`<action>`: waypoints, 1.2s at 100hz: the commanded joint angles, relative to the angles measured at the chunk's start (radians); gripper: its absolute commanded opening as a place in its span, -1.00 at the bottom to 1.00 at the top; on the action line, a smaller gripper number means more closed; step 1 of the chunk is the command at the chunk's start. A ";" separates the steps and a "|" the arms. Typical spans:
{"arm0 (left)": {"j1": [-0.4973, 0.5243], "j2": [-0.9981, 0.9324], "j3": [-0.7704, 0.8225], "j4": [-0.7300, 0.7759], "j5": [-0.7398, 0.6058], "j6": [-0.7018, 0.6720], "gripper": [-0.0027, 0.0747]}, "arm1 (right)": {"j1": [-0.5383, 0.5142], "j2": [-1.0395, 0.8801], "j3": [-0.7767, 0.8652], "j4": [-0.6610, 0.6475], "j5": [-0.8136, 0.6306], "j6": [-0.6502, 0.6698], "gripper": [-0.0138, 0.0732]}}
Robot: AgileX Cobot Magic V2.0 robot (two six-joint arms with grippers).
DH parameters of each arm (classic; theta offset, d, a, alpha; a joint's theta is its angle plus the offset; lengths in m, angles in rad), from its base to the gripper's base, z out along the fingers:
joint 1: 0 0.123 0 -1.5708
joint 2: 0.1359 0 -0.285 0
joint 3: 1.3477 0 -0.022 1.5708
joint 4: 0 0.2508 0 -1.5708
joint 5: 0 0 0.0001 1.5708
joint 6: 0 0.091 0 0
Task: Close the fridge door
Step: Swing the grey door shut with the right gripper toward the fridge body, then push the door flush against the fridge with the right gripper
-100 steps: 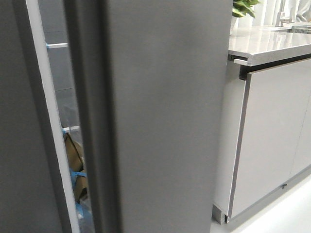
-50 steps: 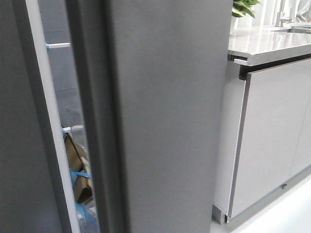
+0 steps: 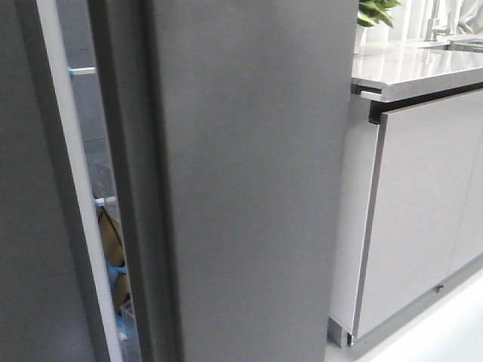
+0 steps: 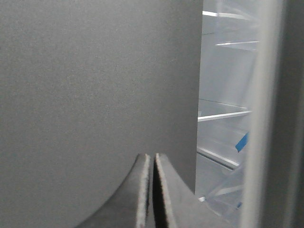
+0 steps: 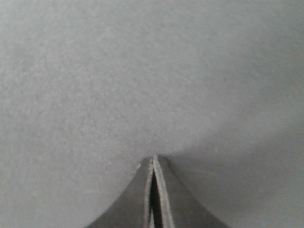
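The fridge door (image 3: 249, 181) fills the middle of the front view with its matte dark grey outer face. It stands slightly ajar, with a narrow gap (image 3: 106, 188) at its left edge. My left gripper (image 4: 152, 156) is shut and empty, its tips in front of the other dark grey panel, left of the gap. My right gripper (image 5: 154, 157) is shut and empty, its tips against the door face (image 5: 152, 71). Neither gripper shows in the front view.
Through the gap I see white fridge shelves (image 4: 223, 114), blue tape and a brown box (image 3: 112, 241). A silver strip (image 3: 72, 188) and another dark grey panel (image 3: 30, 226) lie to the left. Pale grey cabinet fronts (image 3: 423, 211) under a countertop (image 3: 415, 72) stand to the right.
The door's left edge has moved left, and the gap showing the fridge interior is narrower than half a second ago.
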 commanded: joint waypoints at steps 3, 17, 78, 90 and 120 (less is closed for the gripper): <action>-0.001 -0.011 0.035 -0.004 -0.073 -0.002 -0.98 | 0.004 -0.013 -0.086 0.052 0.037 -0.032 -0.79; -0.001 -0.011 0.035 -0.004 -0.073 -0.002 -0.98 | 0.004 0.035 -0.154 0.033 0.032 -0.032 -0.79; -0.001 -0.011 0.035 -0.004 -0.073 -0.002 -0.98 | 0.065 0.329 -0.528 0.018 -0.032 -0.032 -0.79; -0.001 -0.011 0.035 -0.004 -0.073 -0.002 -0.98 | 0.084 0.375 -0.588 0.002 -0.038 -0.032 -0.79; -0.001 -0.011 0.035 -0.004 -0.073 -0.002 -0.98 | 0.082 0.384 -0.596 -0.082 -0.013 -0.032 -0.79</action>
